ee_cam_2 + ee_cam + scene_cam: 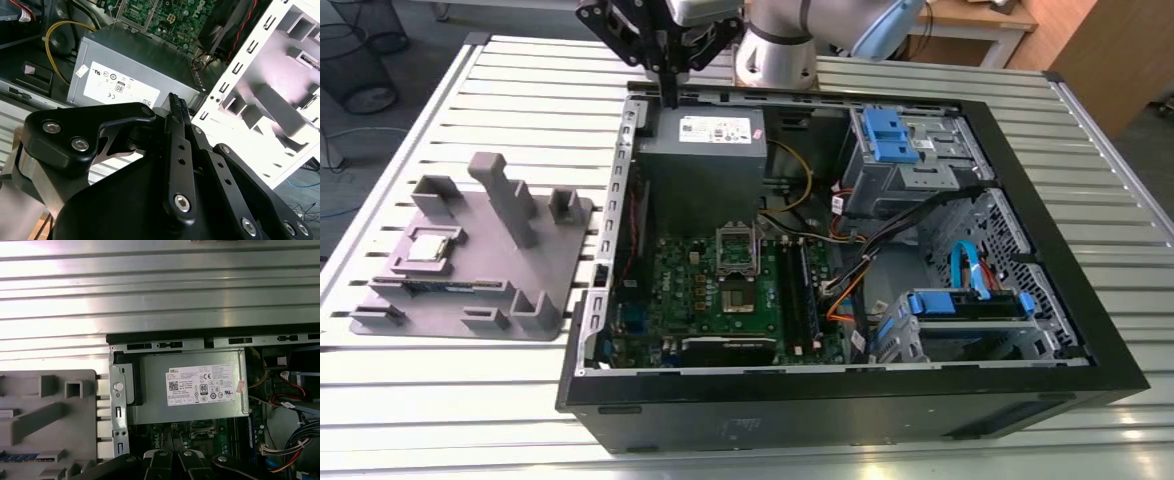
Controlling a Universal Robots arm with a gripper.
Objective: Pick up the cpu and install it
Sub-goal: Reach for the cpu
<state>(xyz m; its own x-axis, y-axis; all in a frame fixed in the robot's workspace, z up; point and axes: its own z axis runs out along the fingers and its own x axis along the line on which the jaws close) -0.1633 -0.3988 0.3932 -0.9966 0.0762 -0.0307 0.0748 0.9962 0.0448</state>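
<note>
Silver cpu (427, 247) lies on grey tray (550, 262), well apart from the closed, empty tool (670, 98).

The exterior view looks down at a slant from high up over the whole open black computer case (854, 400) on the ribbed silver metal tabletop (454, 400). The first wrist view faces straight down from well above the grey metal power supply box with a white label (190, 390). The second wrist view looks obliquely past the black tool (176, 106), close to that box. All three views share it.
</note>
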